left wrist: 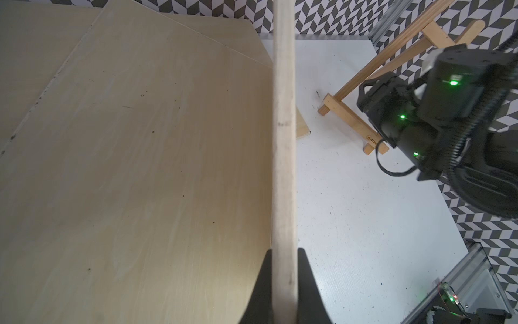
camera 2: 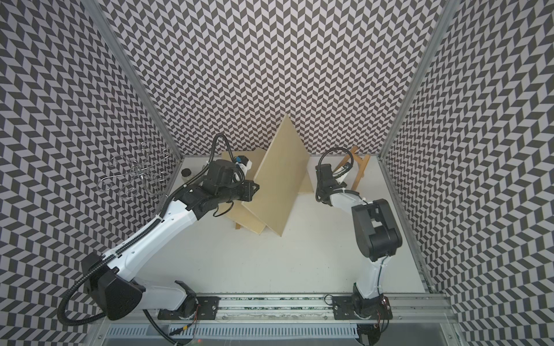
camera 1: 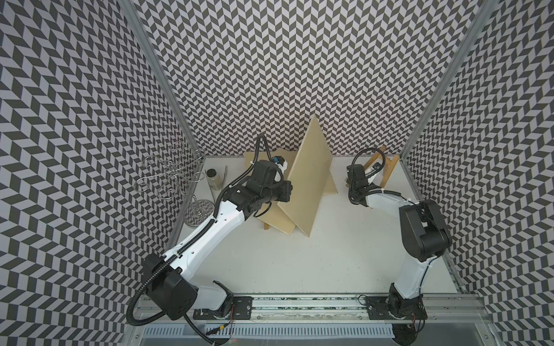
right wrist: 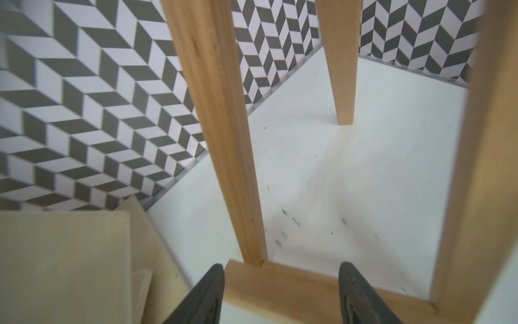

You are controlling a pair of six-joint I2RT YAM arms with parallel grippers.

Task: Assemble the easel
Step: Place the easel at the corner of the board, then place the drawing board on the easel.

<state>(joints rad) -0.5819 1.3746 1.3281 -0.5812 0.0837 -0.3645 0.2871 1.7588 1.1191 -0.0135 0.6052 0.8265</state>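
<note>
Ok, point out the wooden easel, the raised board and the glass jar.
wooden easel point(left wrist: 350, 122), left wrist view, on its bottom crossbar.
raised board point(camera 1: 308, 179), in a top view, on its broad face.
glass jar point(camera 1: 214, 181), in a top view, on its body.

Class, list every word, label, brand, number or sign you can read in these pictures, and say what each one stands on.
Dark stamped mark on the lower crossbar of the light wooden easel frame: too small to read.
No other text can be read in any view.
</note>
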